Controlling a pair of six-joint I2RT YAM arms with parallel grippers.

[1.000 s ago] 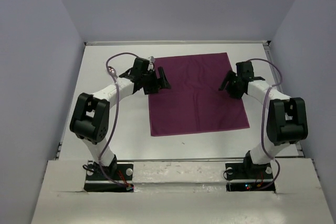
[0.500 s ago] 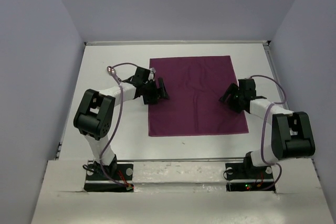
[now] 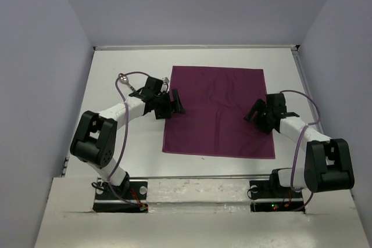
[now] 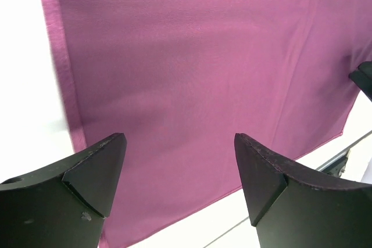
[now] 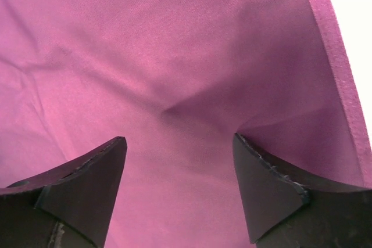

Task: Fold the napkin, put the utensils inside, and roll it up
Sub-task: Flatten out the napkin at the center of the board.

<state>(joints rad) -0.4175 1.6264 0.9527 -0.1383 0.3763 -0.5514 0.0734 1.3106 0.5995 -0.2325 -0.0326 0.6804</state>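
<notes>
While poised over opposite napkin (image 3: pixel 218 111) edges | left gripper (image 3: pixel 172 105): spread wide, gripping nothing | right gripper (image 3: pixel 260 116): wide apart, empty

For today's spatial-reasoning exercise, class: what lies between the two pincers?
Only bare napkin lies between the left pincer and right pincer, shown in the top view.

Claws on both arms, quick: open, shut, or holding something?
Left gripper: open, holding nothing, over the napkin's left edge.
Right gripper: open, nothing gripped, over the napkin's right side.
</notes>
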